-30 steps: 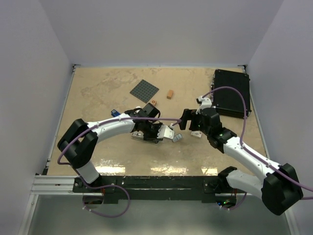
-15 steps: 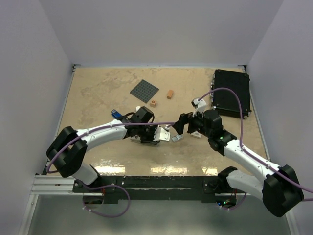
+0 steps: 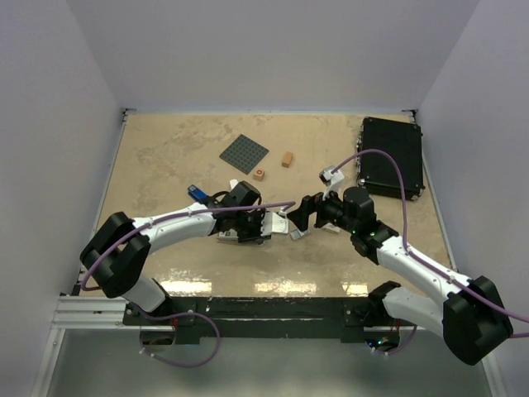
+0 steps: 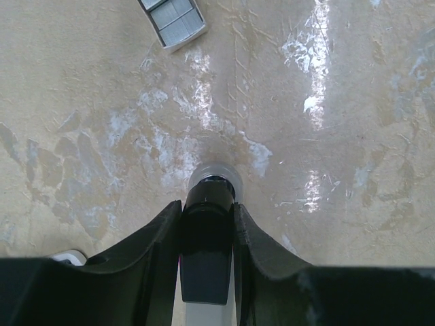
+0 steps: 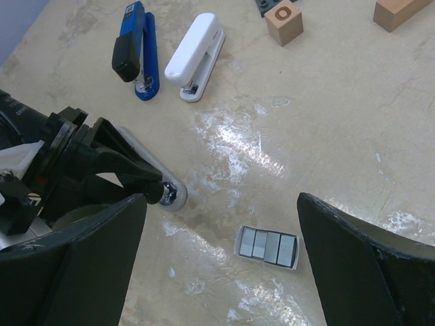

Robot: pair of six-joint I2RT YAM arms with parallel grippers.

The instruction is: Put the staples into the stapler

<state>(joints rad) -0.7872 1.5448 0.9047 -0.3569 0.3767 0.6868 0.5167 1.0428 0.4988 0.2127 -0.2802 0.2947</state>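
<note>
Bare table [image 5: 326, 136] surrounds staples [image 5: 267, 246]; left gripper [image 4: 207, 205] and its stapler [image 4: 204, 265] sit near.

On the table [image 5: 326, 115], the staples [image 5: 267, 246] lie right of the stapler [image 4: 204, 265] in the left claw [image 4: 207, 209].

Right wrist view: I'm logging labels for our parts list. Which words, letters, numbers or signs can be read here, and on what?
"O": dark ring on top of the small orange cube; letter or zero, cannot tell.
No readable marks on the long blue stapler, the white plastic stapler or the small grey tray of staples.
</note>
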